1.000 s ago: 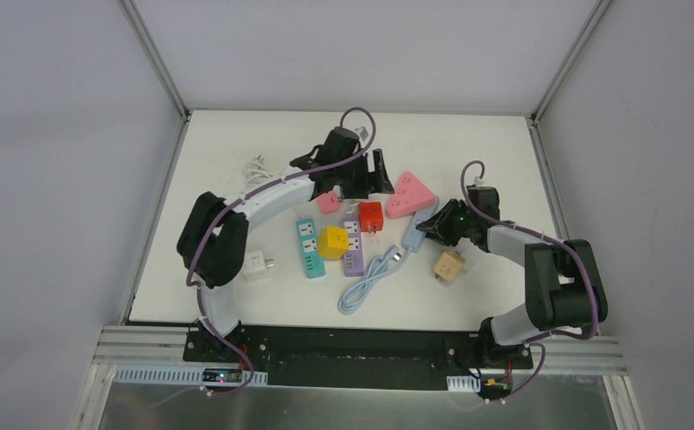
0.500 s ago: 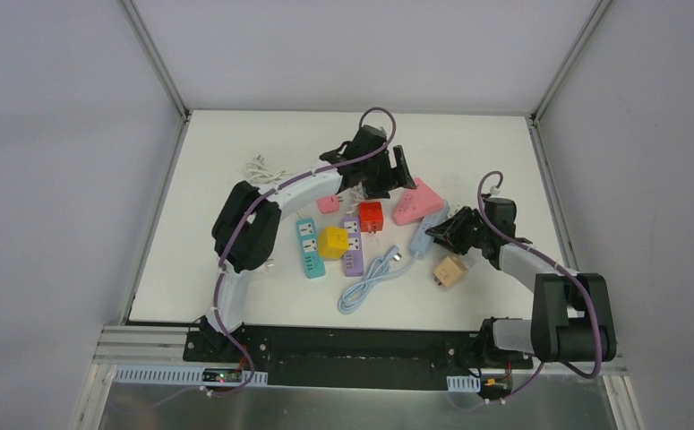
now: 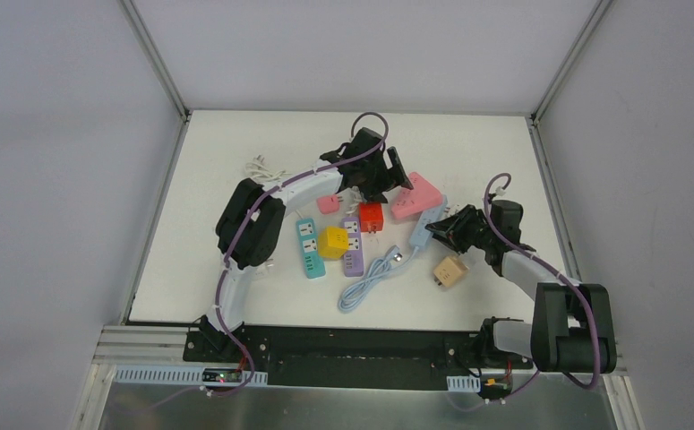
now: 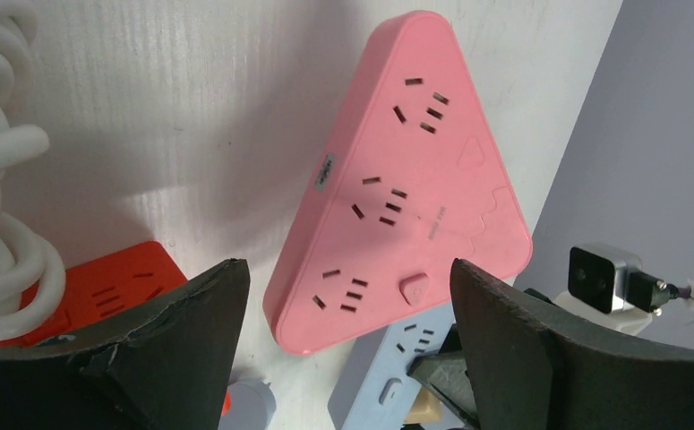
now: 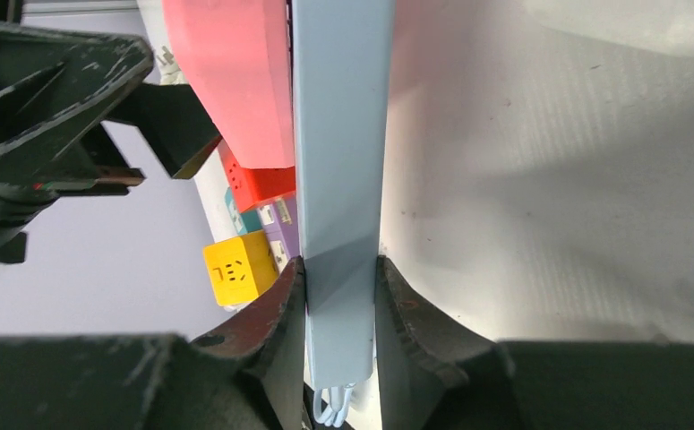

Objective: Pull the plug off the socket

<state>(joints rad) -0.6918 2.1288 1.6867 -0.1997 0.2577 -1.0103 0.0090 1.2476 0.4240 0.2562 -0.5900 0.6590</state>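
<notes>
A pink triangular socket block [image 3: 417, 197] [image 4: 397, 188] lies flat at the back centre, and no plug sits in its holes. My left gripper [image 3: 381, 175] [image 4: 343, 300] hangs open over its near end, with one finger on each side and neither touching it. A light blue power strip [image 3: 425, 228] [image 5: 338, 134] lies against the pink block's right edge. My right gripper [image 3: 448, 226] [image 5: 341, 269] is shut on the strip's sides near its cable end. A yellow cube adapter [image 3: 332, 242] [image 5: 235, 267] sits beside a purple strip [image 3: 353, 249].
Crowded left of the pink block are a red cube [image 3: 371, 216], a teal strip [image 3: 308, 248] and a small pink adapter [image 3: 328, 203]. The blue strip's cable [image 3: 370, 279] coils toward the front. A tan adapter [image 3: 449, 269] lies below my right gripper. A white cable [image 3: 258, 167] lies at the back left.
My left arm swung right to above the pink block and its jaws widened a little. My right gripper carried the blue strip rightward, nudging the pink block.
</notes>
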